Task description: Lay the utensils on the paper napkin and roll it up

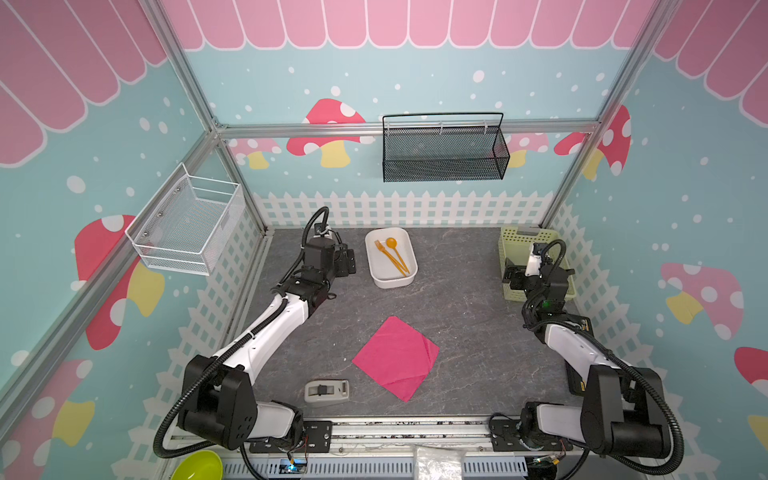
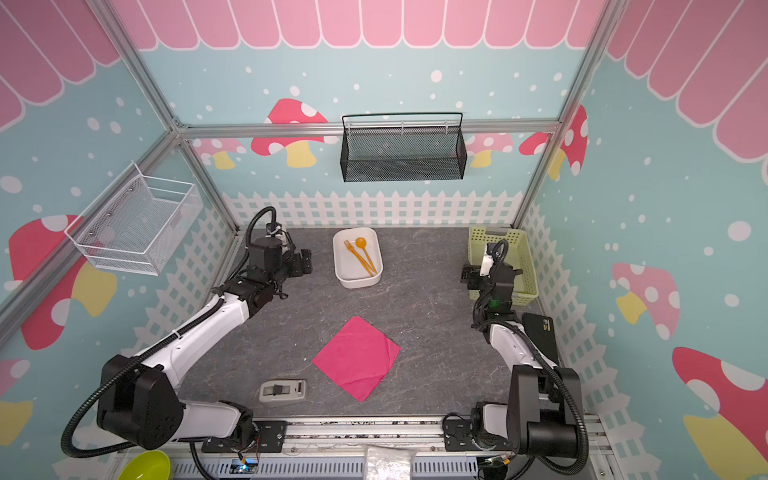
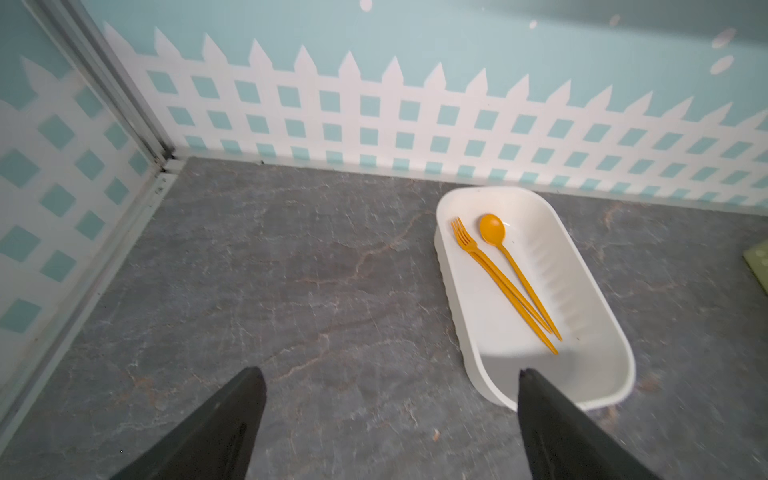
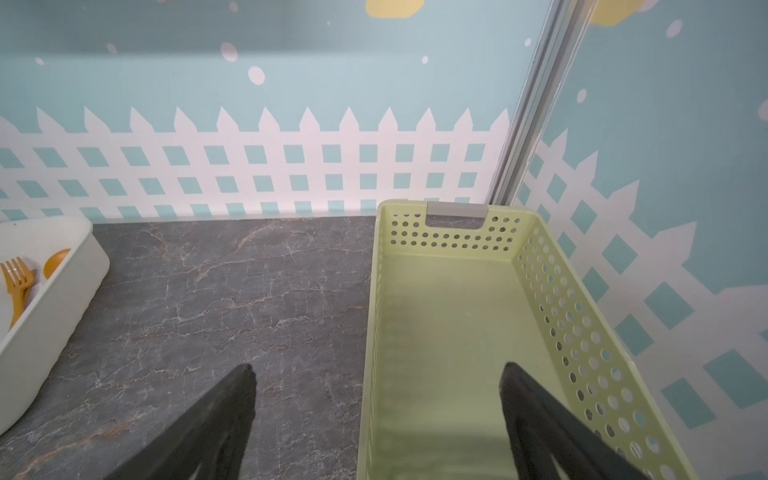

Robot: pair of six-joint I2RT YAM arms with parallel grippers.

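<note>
Reaching for the fork [image 3: 498,278], swing your wide-open, empty left claw [image 3: 390,374] over the white tray [image 3: 582,266] just beside it and pinch mid-handle.

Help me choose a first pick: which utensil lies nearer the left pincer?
The tined fork: in the white tray it lies beside the spoon, toward the left pincer.

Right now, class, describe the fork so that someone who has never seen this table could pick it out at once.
On the grey table, find the far edge by the picket-fence wall, where a white oval tray sits. Inside it, the fork is the tined orange piece, left of the matching round-bowled spoon in both top views.
</note>
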